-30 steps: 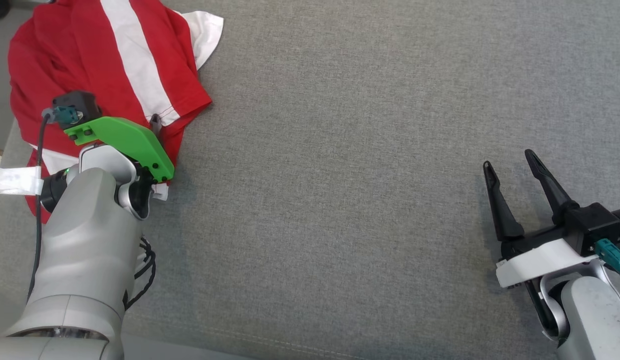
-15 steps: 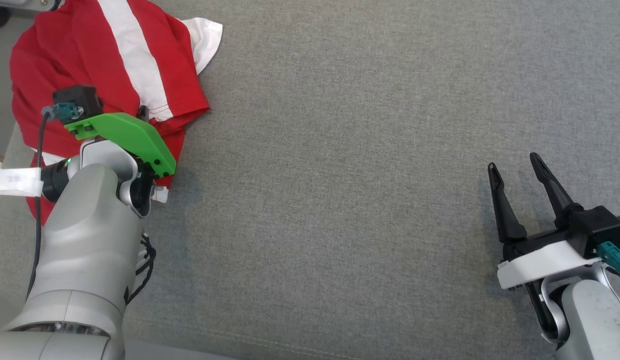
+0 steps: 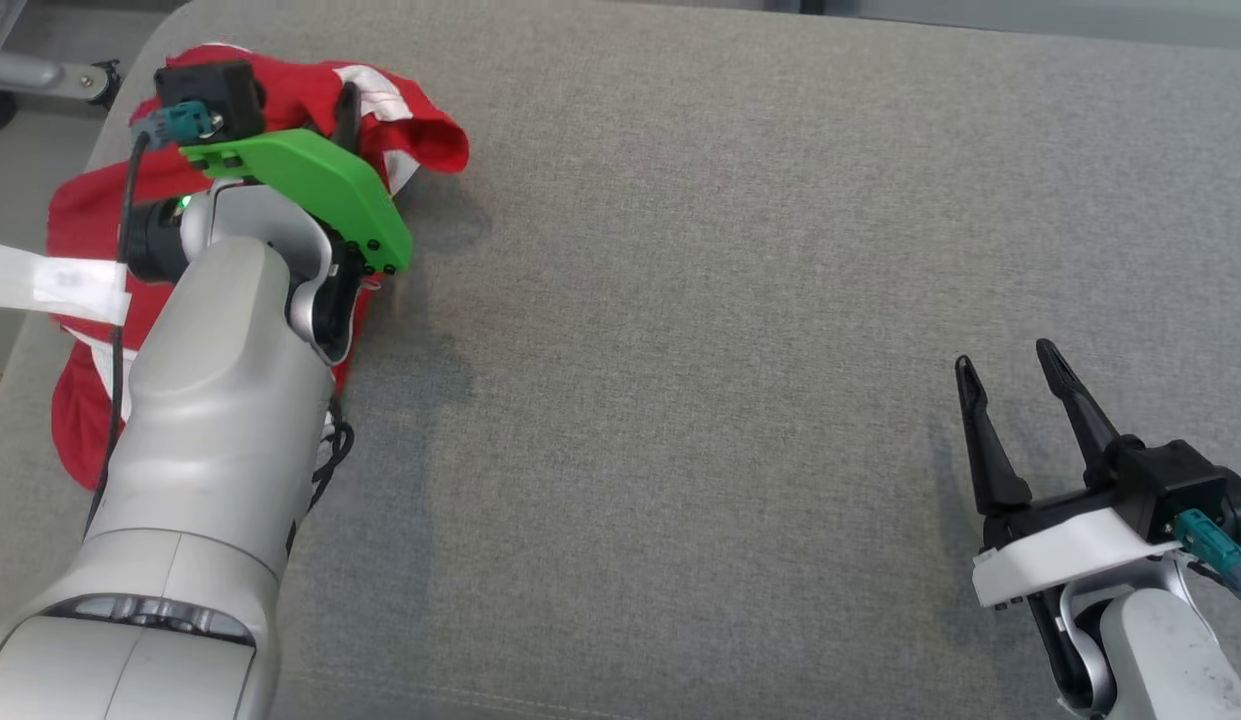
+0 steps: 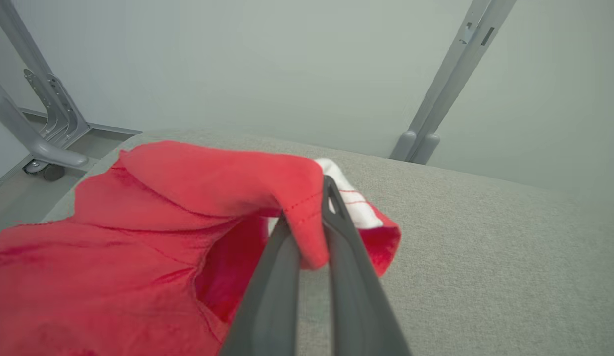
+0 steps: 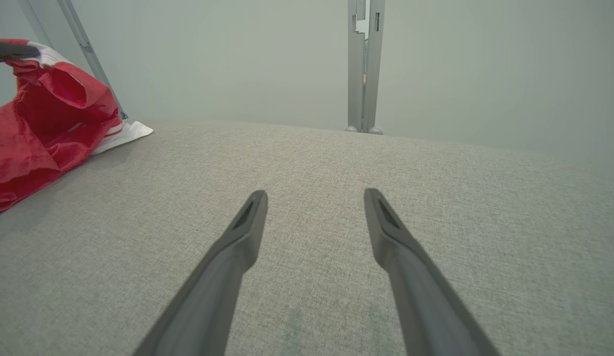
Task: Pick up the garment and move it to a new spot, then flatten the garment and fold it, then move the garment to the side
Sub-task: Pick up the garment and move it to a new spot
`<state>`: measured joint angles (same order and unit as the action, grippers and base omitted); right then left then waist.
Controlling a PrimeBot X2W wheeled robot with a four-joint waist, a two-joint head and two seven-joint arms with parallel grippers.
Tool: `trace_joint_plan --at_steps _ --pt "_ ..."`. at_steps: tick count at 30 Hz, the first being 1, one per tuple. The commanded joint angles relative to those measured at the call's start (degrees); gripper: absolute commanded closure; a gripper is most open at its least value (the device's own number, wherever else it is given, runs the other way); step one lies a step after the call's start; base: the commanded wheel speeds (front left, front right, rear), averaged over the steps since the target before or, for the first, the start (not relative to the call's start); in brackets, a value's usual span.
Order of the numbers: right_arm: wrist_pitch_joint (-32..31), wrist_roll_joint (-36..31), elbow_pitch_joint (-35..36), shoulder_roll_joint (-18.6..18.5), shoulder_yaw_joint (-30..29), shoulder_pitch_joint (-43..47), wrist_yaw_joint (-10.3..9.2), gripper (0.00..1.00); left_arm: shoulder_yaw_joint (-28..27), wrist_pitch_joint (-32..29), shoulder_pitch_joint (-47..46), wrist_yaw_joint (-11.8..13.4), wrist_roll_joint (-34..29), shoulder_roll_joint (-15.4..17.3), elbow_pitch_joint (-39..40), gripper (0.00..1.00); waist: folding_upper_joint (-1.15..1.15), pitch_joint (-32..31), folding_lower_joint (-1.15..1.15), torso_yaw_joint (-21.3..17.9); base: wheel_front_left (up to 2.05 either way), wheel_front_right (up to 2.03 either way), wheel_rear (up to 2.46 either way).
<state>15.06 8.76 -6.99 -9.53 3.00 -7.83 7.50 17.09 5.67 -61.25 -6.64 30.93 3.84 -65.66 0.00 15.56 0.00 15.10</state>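
The garment (image 3: 90,205) is red with white stripes and lies bunched at the far left of the grey padded surface (image 3: 700,300). My left gripper (image 3: 346,105) is shut on a red hem of it and holds that fold raised off the surface. In the left wrist view the cloth (image 4: 153,207) drapes over my two closed fingers, and my left gripper (image 4: 311,217) pinches the stitched edge. My right gripper (image 3: 1002,362) stands open at the lower right, well away from the cloth. The right wrist view has my right gripper (image 5: 314,195) over bare surface, with the garment (image 5: 44,123) at its far left.
Grey metal frame legs (image 4: 44,123) stand beyond the surface's far left corner, another post (image 5: 363,64) behind its far edge. The surface's left edge (image 3: 40,330) runs under the garment. A white label band (image 3: 50,285) wraps my left arm's cable.
My left gripper has lifted the pinched hem up and away from me, so the garment now bunches instead of lying spread. The head camera has shifted too. The right gripper stays open.
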Motion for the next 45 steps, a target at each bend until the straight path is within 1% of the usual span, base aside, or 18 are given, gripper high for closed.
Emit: trace_joint_plan --at_steps 1,4,7,12,15,19,22,25,26,30,32,35,41,45 --pt "0.18 0.31 -0.10 0.43 -0.27 1.19 -0.02 0.00 1.03 0.26 -1.05 -0.36 -0.77 -0.50 1.17 1.00 0.00 -2.01 0.00 -1.98 0.00 0.00 0.00" --pt "0.18 0.52 -0.16 0.97 -0.72 2.07 -0.02 0.00 3.07 -0.12 -0.91 -0.57 -0.58 -0.67 3.76 1.00 0.00 -3.29 0.00 -3.16 0.00 0.00 0.00" --pt "0.18 0.69 -0.18 1.55 -1.01 2.94 -0.02 0.00 6.14 -1.00 0.69 -0.84 0.61 -0.94 8.01 1.00 0.00 -4.57 0.00 -4.62 0.00 0.00 0.00" --pt "0.18 0.85 -0.24 2.55 -1.19 4.15 -0.02 0.00 15.10 -4.26 5.39 -0.91 6.40 -0.95 20.60 1.00 0.00 -6.92 0.00 -7.70 0.00 0.00 0.00" --pt "0.18 1.03 -0.12 3.02 -1.54 4.65 -0.02 0.00 20.15 -5.99 8.54 0.77 9.04 -0.89 28.40 1.00 0.00 -8.08 0.00 -9.70 0.00 0.00 0.00" --pt "0.18 1.18 -0.15 3.55 -1.82 5.79 -0.03 0.00 26.00 -8.07 12.24 4.02 12.14 -0.85 37.65 1.00 0.00 -9.31 0.00 -12.28 0.00 0.00 0.00" --pt "0.18 1.26 -0.02 3.88 -2.19 6.35 -0.02 0.00 30.10 -9.54 14.55 6.25 14.37 -0.88 43.35 1.00 0.00 -9.82 0.00 -14.15 0.00 0.00 0.00" --pt "0.18 1.31 0.10 4.16 -2.60 6.85 -0.02 0.00 33.95 -10.49 16.43 8.38 15.85 -0.82 47.17 1.00 0.00 -10.11 0.00 -15.97 0.00 0.00 0.00" --pt "0.18 1.31 0.10 4.16 -2.60 6.85 -0.02 0.00 33.95 -10.49 16.43 8.38 15.85 -0.82 47.17 1.00 0.00 -10.11 0.00 -15.97 0.00 0.00 0.00" --pt "0.18 1.40 0.13 4.57 -2.56 6.57 -0.02 0.00 39.38 -11.14 17.73 10.58 16.72 -0.84 49.09 1.00 0.00 -10.18 0.00 -18.99 0.00 0.00 0.00" --pt "0.18 1.55 -0.02 4.89 -2.22 5.97 -0.02 0.00 41.45 -11.37 17.74 11.80 16.76 -0.82 48.19 1.00 0.00 -10.21 0.00 -20.96 0.00 0.00 0.00" --pt "0.18 1.80 -0.10 5.56 -1.76 5.64 -0.02 0.00 44.10 -11.50 17.52 12.71 17.47 -0.87 46.07 1.00 0.00 -10.17 0.00 -23.65 0.00 0.00 0.00" --pt "0.18 2.07 -0.37 6.15 -1.15 6.65 -0.02 0.00 47.57 -10.34 15.35 13.59 19.88 -0.89 44.81 1.00 0.00 -9.90 0.00 -27.80 0.00 0.00 0.00" --pt "0.18 1.95 -0.30 6.40 -1.01 6.61 -0.02 0.00 48.66 -9.14 13.69 14.84 21.82 -0.83 44.86 1.00 0.00 -9.73 0.00 -30.07 0.00 0.00 0.00"
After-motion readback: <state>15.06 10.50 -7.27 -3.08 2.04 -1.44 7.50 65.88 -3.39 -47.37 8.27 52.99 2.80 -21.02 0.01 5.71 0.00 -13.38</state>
